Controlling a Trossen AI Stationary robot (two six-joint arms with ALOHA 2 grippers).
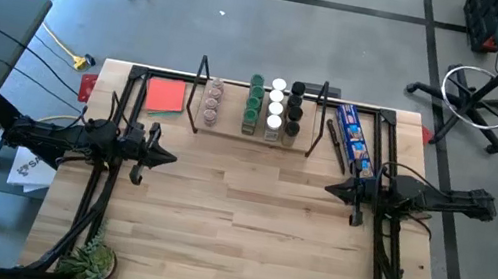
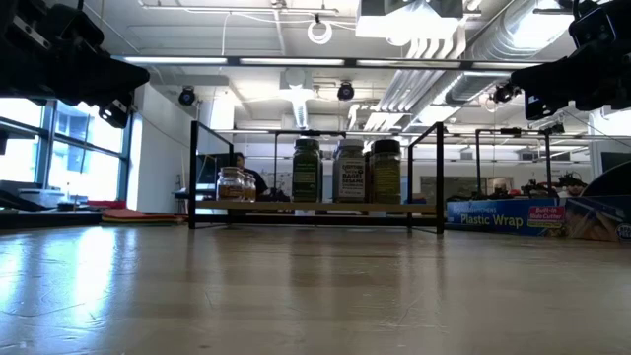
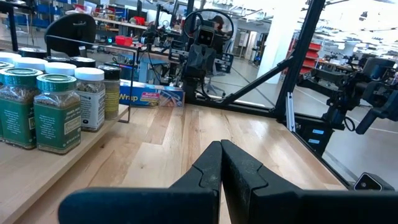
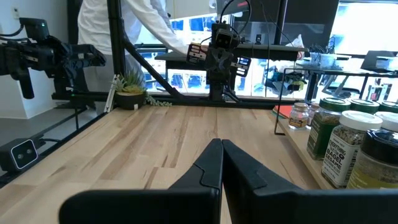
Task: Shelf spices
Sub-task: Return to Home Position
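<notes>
On the wooden table (image 1: pixel 232 238), we see the left gripper (image 1: pixel 168 157) and the right gripper (image 1: pixel 330 188) closed, empty. The spices (image 1: pixel 272 109) stand on the shelf (image 1: pixel 231 114), far middle; we should retract slowly, high, clear of it.

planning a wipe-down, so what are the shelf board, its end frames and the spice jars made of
Shelf board: light wood, grain visible, matte.
End frames: thin black wire or rod, probably painted metal.
Spice jars: clear walls showing the contents, glass or plastic, cannot tell which; lids look like matte plastic in green, white and black.
</notes>
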